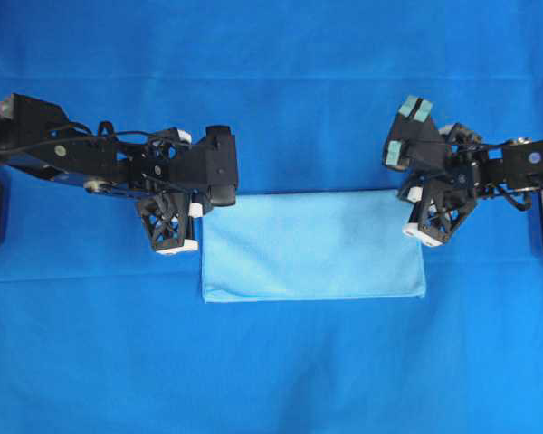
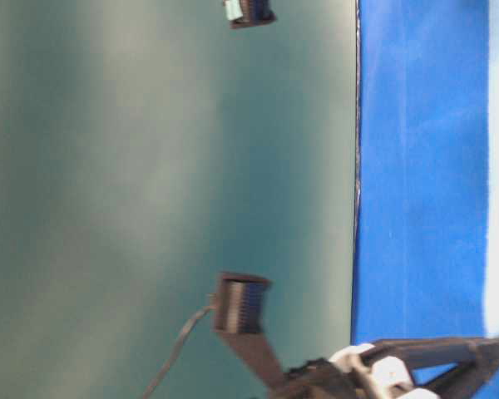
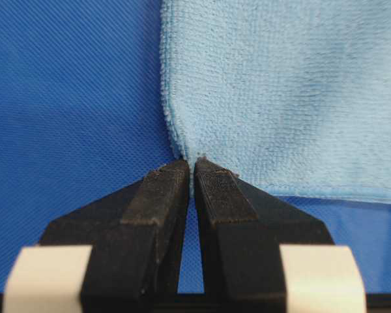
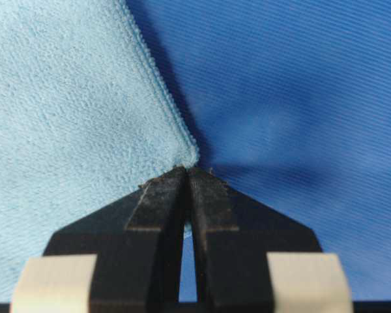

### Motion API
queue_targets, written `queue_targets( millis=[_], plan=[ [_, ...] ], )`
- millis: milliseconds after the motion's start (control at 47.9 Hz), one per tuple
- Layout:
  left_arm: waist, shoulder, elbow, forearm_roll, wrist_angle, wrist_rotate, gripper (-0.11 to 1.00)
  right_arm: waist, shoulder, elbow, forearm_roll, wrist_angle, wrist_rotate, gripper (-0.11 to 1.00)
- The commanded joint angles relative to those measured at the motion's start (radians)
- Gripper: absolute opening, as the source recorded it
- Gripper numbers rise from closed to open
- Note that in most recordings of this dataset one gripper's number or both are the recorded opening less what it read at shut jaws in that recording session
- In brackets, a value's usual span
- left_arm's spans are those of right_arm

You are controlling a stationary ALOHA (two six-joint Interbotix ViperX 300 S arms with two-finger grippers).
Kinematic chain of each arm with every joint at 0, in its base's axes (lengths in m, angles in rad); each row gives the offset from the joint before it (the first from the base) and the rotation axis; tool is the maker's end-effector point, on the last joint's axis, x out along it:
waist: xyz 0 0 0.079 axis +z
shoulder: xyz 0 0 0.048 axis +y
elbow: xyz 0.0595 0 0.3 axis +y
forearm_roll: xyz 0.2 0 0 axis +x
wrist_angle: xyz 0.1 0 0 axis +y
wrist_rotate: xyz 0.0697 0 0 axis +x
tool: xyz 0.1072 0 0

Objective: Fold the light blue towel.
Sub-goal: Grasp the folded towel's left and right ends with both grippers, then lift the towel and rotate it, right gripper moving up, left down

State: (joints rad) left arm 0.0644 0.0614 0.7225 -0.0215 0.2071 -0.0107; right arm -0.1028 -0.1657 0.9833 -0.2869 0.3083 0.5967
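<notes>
The light blue towel (image 1: pixel 312 246) lies as a flat wide rectangle on the table, its long edges running left to right. My left gripper (image 1: pixel 199 224) sits at its far left corner. In the left wrist view the black fingertips (image 3: pixel 173 176) are shut on the towel (image 3: pixel 280 85), pinching that corner. My right gripper (image 1: pixel 418 213) is at the far right corner. In the right wrist view its jaws are closed, and the corner tip of the towel (image 4: pixel 65 98) meets the right gripper (image 4: pixel 187 169) and is caught between its tips.
A royal blue tablecloth (image 1: pixel 271 81) covers the whole table, with faint creases. Both arms reach in from the sides (image 1: pixel 63 149) (image 1: pixel 516 167). The table-level view shows a grey-green wall (image 2: pixel 150 166), the tablecloth (image 2: pixel 416 166) and part of one gripper (image 2: pixel 416 362) low down.
</notes>
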Motion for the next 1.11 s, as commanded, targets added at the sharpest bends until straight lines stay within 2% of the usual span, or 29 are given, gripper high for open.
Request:
queue_targets(
  millis=[0, 230, 585, 835, 961, 1086],
  plan=[
    [-0.003, -0.072, -0.034, 0.0, 0.034, -0.002, 0.02, -0.003, -0.08, -0.028, -0.003, 0.041, 0.002, 0.01],
    [-0.008, -0.219, -0.052, 0.0, 0.098, 0.011, 0.02, -0.003, -0.268, -0.069, -0.008, 0.189, -0.006, 0.01],
    [0.034, -0.405, -0.06, 0.005, 0.193, 0.018, 0.02, 0.02, -0.488, -0.161, -0.054, 0.373, -0.006, 0.01],
    [0.044, -0.416, -0.061, 0.006, 0.19, 0.017, 0.02, 0.02, -0.485, -0.161, -0.091, 0.387, 0.002, 0.01],
    [0.026, -0.413, -0.061, 0.005, 0.17, 0.015, 0.02, 0.002, -0.453, -0.169, -0.133, 0.385, 0.011, 0.01],
    [-0.02, -0.407, -0.064, 0.005, 0.121, 0.017, 0.02, -0.049, -0.391, -0.192, -0.193, 0.356, 0.012, 0.01]
  ],
)
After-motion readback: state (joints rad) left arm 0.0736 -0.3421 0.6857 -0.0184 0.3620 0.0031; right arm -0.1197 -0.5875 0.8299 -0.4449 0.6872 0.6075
